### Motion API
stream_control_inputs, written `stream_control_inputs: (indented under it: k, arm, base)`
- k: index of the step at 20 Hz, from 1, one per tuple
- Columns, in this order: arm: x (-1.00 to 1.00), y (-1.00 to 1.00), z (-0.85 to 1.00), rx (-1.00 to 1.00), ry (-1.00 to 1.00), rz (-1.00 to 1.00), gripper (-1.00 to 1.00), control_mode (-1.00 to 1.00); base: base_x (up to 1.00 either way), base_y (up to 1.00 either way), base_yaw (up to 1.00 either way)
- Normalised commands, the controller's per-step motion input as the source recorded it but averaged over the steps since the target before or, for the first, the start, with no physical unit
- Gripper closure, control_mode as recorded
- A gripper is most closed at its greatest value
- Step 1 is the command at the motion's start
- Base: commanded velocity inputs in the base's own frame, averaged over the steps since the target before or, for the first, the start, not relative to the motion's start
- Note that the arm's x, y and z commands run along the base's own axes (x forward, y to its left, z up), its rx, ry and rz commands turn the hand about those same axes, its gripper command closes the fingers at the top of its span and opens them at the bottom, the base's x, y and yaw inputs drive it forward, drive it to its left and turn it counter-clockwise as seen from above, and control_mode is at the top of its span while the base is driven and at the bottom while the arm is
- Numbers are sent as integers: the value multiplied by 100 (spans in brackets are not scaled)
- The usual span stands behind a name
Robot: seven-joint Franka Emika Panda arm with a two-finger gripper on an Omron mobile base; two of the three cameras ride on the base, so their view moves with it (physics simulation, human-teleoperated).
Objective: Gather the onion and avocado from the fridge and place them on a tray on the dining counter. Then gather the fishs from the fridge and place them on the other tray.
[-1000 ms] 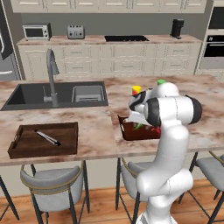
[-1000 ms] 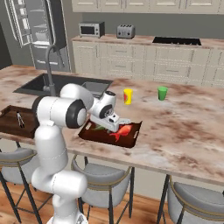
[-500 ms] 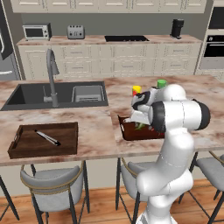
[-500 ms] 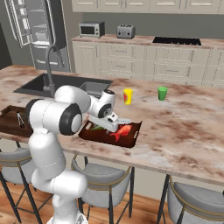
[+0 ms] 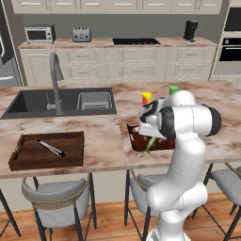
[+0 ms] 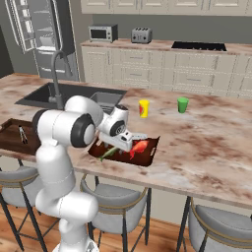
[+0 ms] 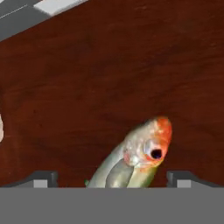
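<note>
My gripper [image 6: 132,142] [image 5: 147,132] hangs low over the reddish-brown other tray [image 6: 152,145] [image 5: 133,139] on the dining counter [image 6: 206,142]. Its fingertips [image 7: 43,178] stand wide apart and open. Between them lies a fish [image 7: 144,151] with an orange-red head and a silvery-green body, on the tray floor [image 7: 109,78]. A red fish [image 6: 139,147] and a greenish fish [image 6: 108,153] [image 5: 149,143] lie in that tray. The darker tray [image 5: 28,153] [image 6: 10,140] sits to the left with a thin metal tool in it. The onion and avocado are out of view.
A yellow cup [image 6: 143,108] [image 5: 147,98] and a green cup [image 6: 182,105] [image 5: 174,89] stand behind the tray. The dark sink [image 5: 61,101] and steel faucet [image 5: 55,80] are further left. The fridge [image 6: 42,34] stands at the back left. Stools line the counter's near edge.
The arm's elbow has swung a little sideways while the hand stays low over the reddish tray. The greenish fish in the tray has shifted, while the red one has hardly shifted.
</note>
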Motion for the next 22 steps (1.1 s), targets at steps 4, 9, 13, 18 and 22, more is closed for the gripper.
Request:
stream_control_inputs:
  k: [4, 9, 13, 18, 22]
  arm:
    - [-6, 0, -6, 0, 2, 12, -100, -100]
    - [-44, 0, 44, 0, -2, 10, -100, -100]
    - [-55, 0, 64, -1, -5, 10, -100, -100]
    - [-62, 8, 69, -3, -3, 12, -100, -100]
    - [-81, 33, 59, -4, -3, 14, -100, -100]
  base:
    - [0, 0, 0]
    - [0, 0, 0]
    - [0, 0, 0]
    - [0, 0, 0]
    - [0, 0, 0]
